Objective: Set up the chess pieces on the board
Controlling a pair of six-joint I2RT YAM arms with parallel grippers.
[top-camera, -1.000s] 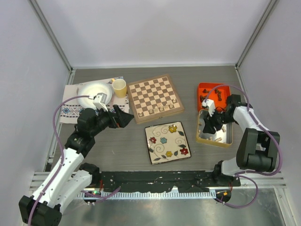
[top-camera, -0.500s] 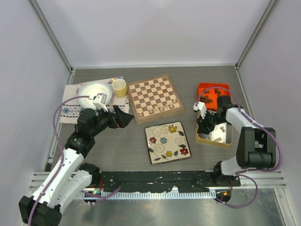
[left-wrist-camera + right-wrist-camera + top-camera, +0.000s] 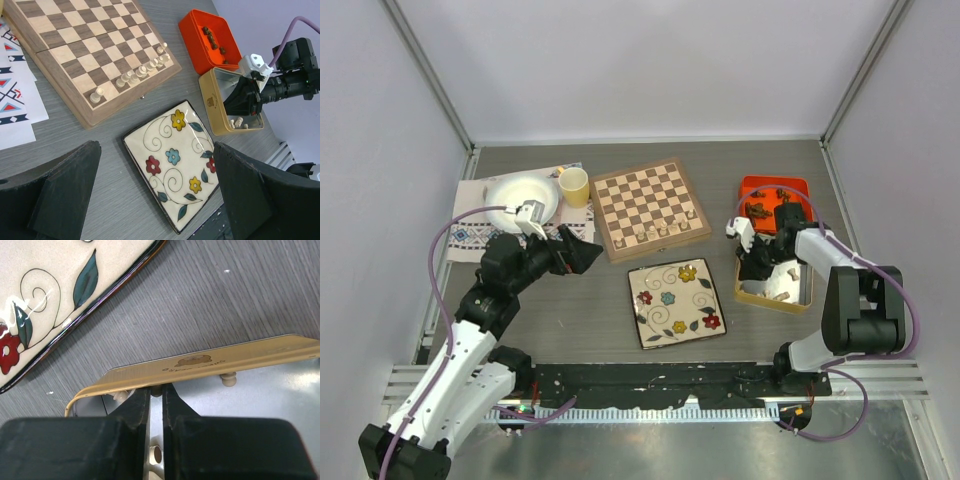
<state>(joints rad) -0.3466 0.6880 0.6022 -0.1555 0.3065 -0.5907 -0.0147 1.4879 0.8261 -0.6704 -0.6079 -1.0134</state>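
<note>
Got the right gripper [image 3: 757, 268] clamped on a cream piece [image 3: 156, 390], tight inside the tin's [image 3: 210, 360] 9 o'clock wall. Also got the left gripper [image 3: 582, 253] spread wide just off the board's [image 3: 645, 195] 8 o'clock corner, cream row [image 3: 662, 231] hugging its near edge.

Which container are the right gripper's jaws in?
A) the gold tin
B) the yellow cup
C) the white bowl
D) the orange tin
A: in the right wrist view the right gripper sits inside the gold tin, its wall just ahead and pale pieces beside the jaws.
</note>
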